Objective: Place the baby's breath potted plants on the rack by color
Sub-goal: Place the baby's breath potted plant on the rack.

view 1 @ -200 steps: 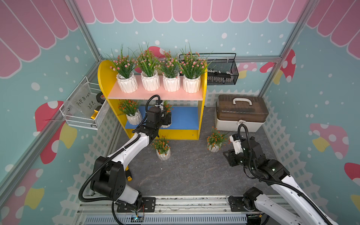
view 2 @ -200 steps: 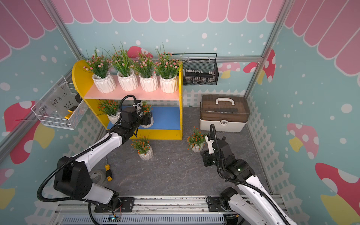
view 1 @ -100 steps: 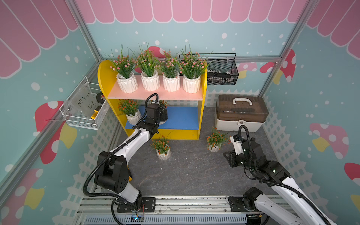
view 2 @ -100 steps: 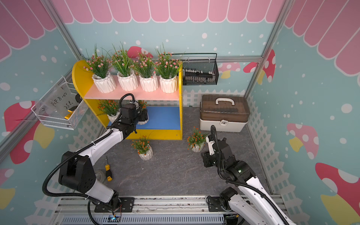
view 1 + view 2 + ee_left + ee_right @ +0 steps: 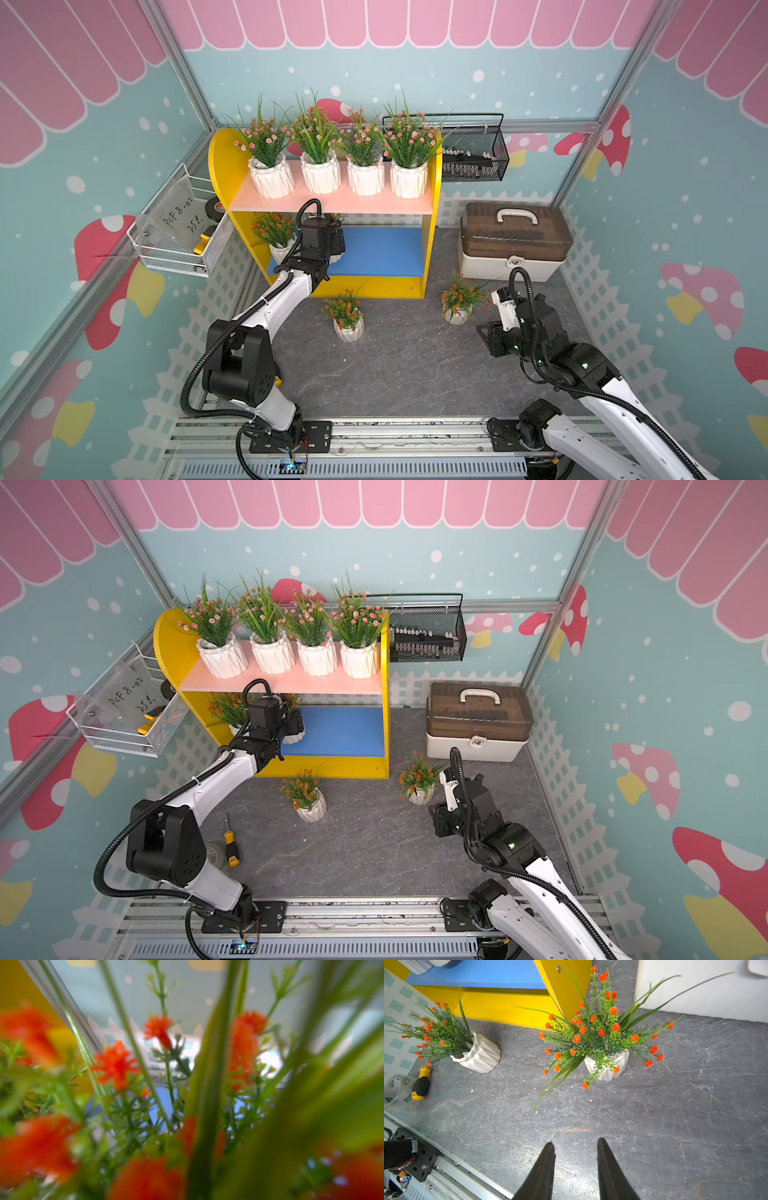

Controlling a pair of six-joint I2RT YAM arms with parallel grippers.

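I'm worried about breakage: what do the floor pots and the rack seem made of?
Pots: probably matte white ceramic or plaster; chalky, speckled ribbed walls, thick rim. Rack: likely painted wood board; flat satin colour, square-cut edges, a screw head in the yellow side.

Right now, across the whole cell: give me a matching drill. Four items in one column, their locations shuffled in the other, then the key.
Items
1. pink-blossom plants in white ribbed pots
2. brown-lidded white plastic storage box
3. black wire mesh basket
4. white wire basket

Places
A. side wall on the robot's left
B. pink upper board of the yellow-sided rack
C. back wall
D. grey stone-look tabletop, beside the rack

Pairs: 1-B, 2-D, 3-C, 4-A
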